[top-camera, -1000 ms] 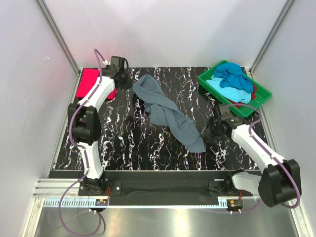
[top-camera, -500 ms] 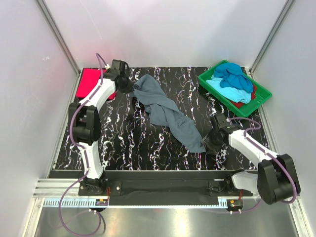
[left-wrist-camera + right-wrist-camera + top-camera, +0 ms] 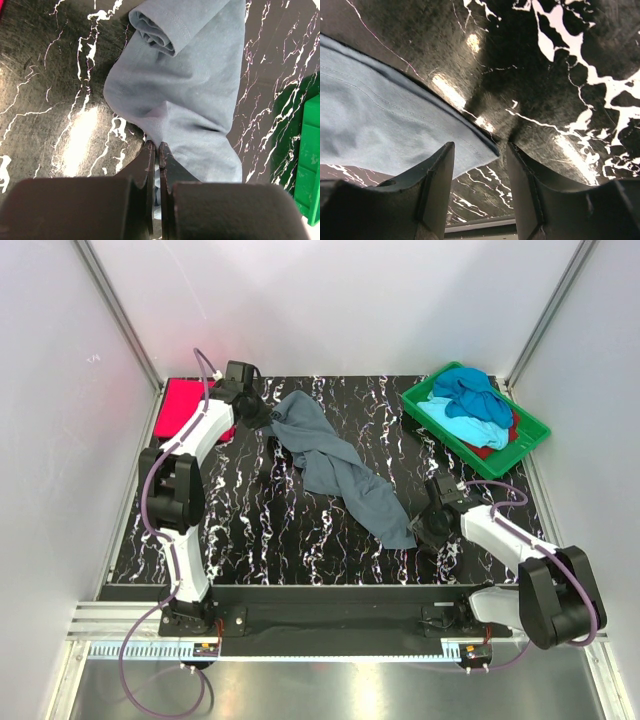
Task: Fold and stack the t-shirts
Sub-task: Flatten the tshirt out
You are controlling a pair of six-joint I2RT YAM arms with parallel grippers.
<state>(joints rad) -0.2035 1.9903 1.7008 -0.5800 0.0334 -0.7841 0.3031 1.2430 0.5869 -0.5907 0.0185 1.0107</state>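
Now left jaws clamp the grey-blue t-shirt [image 3: 338, 470], right jaws gape astride its hem corner: close squarely there, then pull taut.

Top view: bright, even overhead light. The white walls are nearly overexposed. Soft shadows lie on the table [image 3: 250, 530] beside both arms, near its left and right edges.

Left wrist view: slate grey-blue t-shirt [image 3: 190, 100] sharp, with a strong glare patch on the glossy table beside it. Left gripper [image 3: 156, 150] dark and blurred.

Right wrist view: several glare spots. Right gripper [image 3: 480, 147] soft and underexposed, with a shadow pool ahead of it.
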